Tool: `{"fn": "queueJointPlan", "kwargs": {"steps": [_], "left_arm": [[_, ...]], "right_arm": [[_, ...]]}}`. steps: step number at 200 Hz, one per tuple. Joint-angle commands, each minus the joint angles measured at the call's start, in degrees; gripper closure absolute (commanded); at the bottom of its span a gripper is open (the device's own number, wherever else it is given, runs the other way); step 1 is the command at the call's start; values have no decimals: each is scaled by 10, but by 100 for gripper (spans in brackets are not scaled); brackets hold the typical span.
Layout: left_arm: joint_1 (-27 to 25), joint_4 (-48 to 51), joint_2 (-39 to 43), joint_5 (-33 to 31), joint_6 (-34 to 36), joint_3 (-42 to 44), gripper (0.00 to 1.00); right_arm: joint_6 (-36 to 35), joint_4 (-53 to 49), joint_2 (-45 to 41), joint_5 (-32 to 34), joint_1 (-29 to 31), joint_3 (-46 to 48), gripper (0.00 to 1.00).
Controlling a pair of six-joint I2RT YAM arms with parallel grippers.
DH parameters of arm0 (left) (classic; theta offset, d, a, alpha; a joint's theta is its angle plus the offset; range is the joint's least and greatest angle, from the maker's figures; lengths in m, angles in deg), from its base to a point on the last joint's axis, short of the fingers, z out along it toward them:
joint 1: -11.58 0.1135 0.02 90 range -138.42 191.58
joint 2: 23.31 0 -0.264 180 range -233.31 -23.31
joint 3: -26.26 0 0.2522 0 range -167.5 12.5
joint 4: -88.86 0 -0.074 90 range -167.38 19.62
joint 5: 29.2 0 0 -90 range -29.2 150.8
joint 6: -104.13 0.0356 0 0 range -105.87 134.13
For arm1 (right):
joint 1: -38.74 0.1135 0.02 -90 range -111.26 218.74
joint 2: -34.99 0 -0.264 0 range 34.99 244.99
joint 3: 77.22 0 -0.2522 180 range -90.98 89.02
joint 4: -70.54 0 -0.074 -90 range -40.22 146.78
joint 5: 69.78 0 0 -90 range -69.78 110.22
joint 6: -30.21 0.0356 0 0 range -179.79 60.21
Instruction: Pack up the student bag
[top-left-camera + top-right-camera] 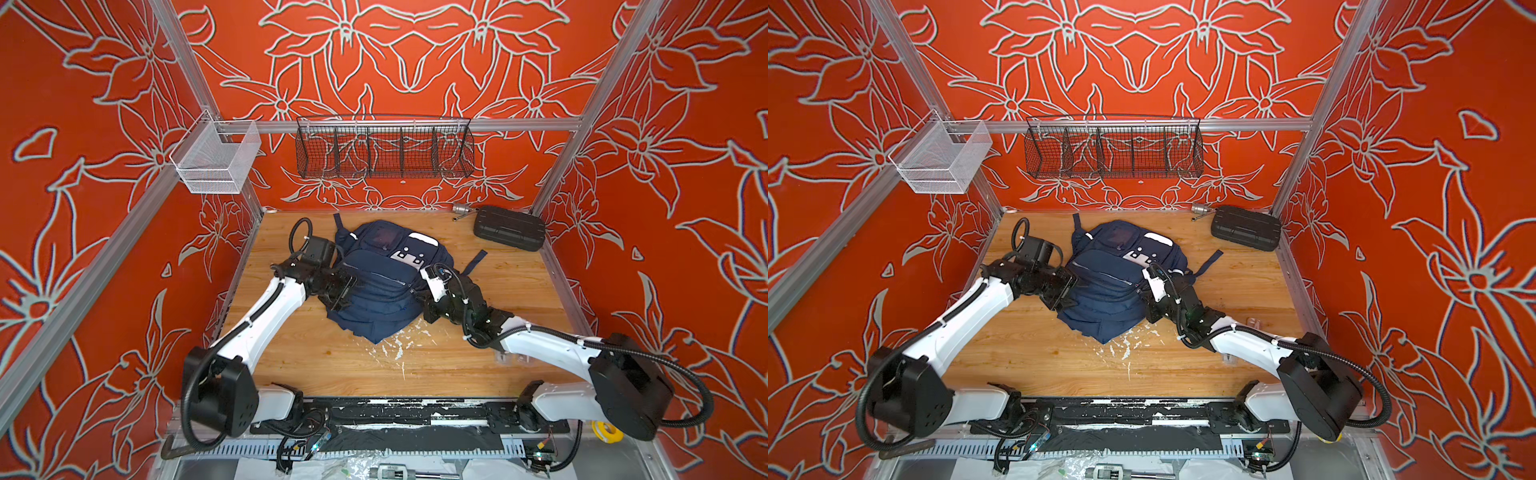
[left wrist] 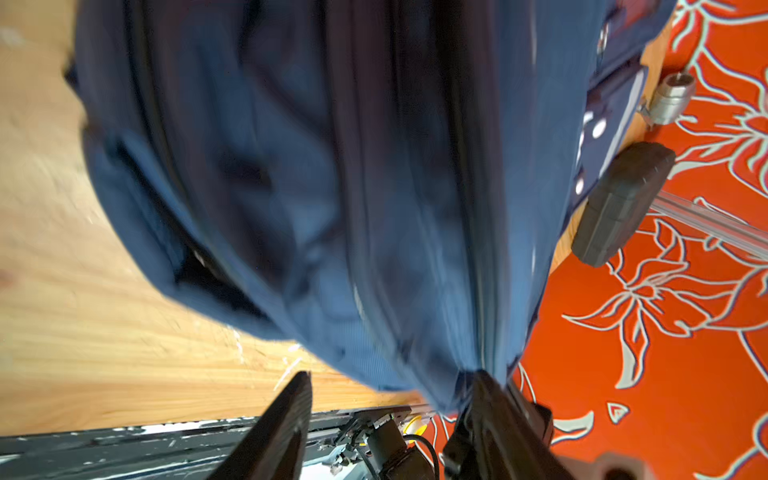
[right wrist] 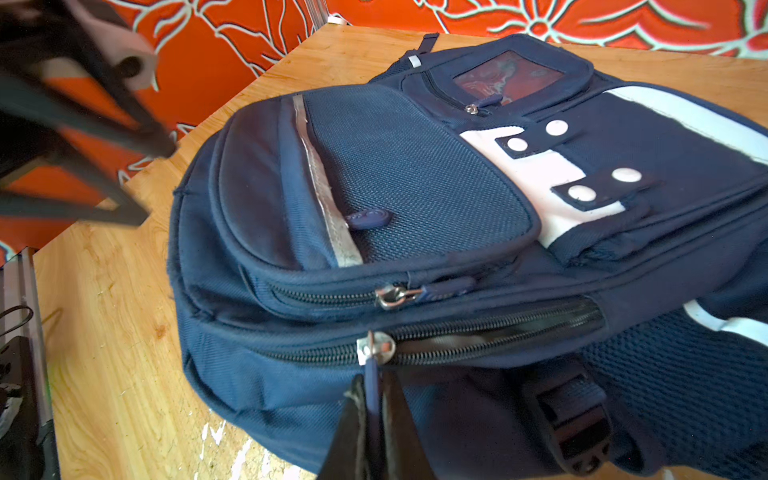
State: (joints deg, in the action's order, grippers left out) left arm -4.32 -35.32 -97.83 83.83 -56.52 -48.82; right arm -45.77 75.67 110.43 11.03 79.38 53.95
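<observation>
Student bag, a large navy fabric backpack w/ white patch & silver strips, lies front-up approx mid-table on the light wooden tabletop in both top views. L gripper is at the bag's 8 o'clock edge, fingers spread, both tips clear of the blue fabric, nothing pinched. R gripper is at the bag's 4 o'clock side, fingers pressed together on the navy zip pull. Black ribbed hard case lies at 2 o'clock, apart from the bag, beside a small silver metal fitting.

You face red flowered walls, a wooden tabletop, a black wire basket and a white mesh basket.
</observation>
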Motion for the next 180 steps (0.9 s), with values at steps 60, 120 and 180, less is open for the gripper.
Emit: {"fn": "queueJointPlan", "kwargs": {"steps": [60, 120, 180], "left_arm": [[-126, -86, -24, -106, -213, -6, 35], [-152, -120, -82, -97, -235, -24, 36], [-165, -101, -102, -108, -252, -25, 65]], "right_arm": [[9, 50, -11, 11, 5, -2, 100], [14, 54, -17, 12, 5, 8, 100], [11, 62, -11, 1, 9, 1, 100]]}}
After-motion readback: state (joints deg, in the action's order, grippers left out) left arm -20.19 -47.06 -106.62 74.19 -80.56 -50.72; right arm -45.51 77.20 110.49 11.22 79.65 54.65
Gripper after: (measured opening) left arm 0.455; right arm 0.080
